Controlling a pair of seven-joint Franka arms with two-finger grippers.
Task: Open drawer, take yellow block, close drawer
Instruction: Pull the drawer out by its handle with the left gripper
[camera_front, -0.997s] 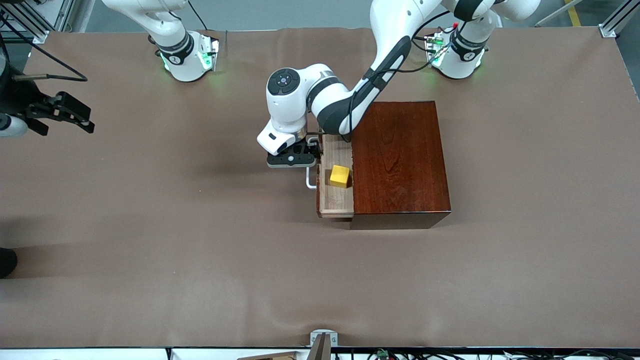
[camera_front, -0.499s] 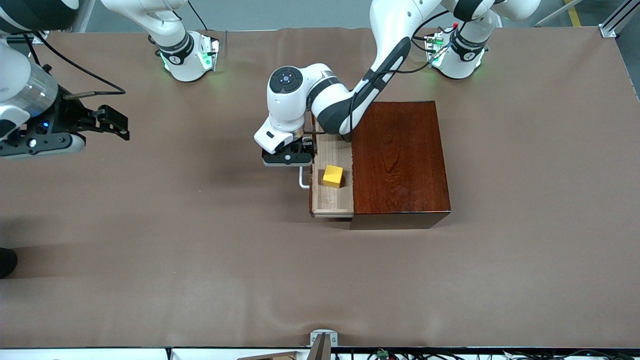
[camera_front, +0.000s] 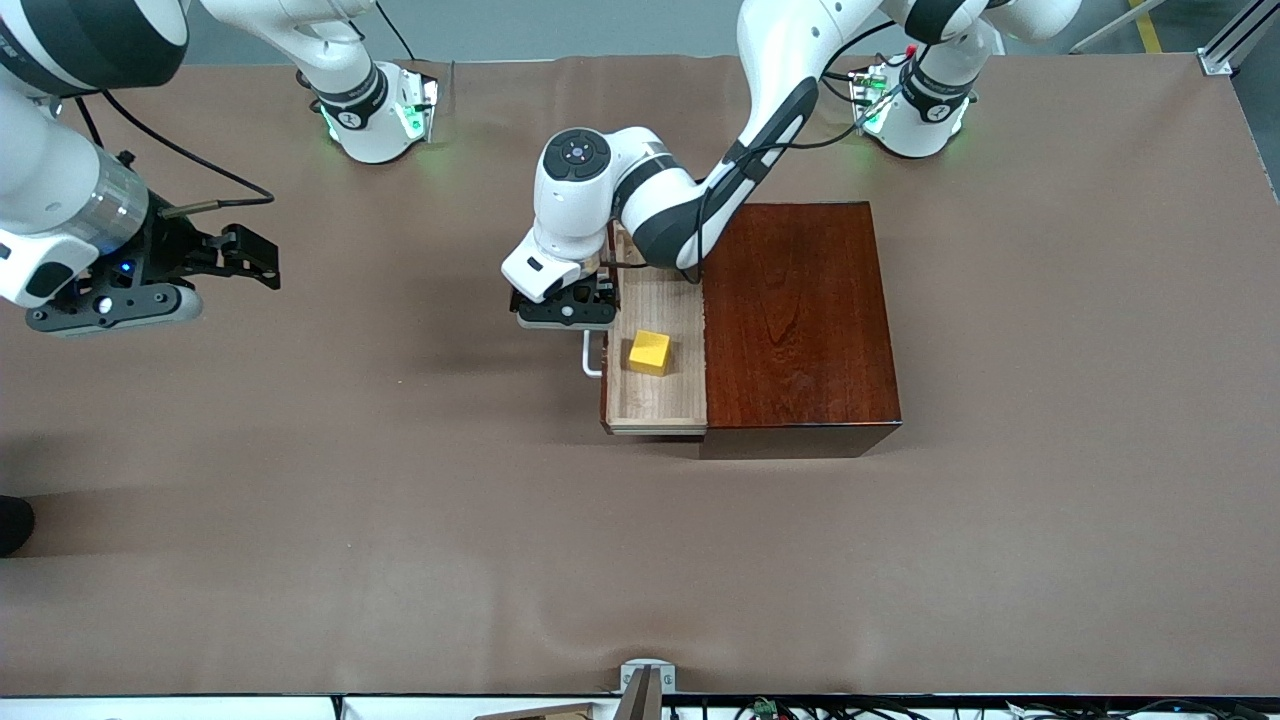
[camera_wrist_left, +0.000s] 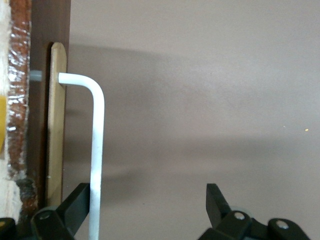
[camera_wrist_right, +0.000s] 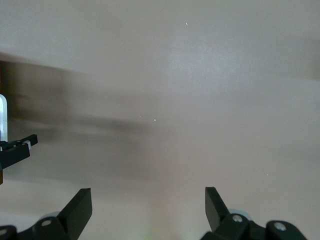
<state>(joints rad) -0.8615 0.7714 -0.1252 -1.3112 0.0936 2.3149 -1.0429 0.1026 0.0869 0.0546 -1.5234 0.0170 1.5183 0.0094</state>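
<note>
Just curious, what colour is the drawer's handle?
White; the handle shows best in the left wrist view.

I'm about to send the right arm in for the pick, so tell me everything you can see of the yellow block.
The yellow block is a small bright yellow cube with plain faces and sharp edges, lit top, darker sides. It sits flat on the pale wood floor of the drawer, which is pulled partway out of the dark box. It lies about midway along the tray, turned slightly askew to the walls and clear of them. Nothing grips or covers it.
</note>
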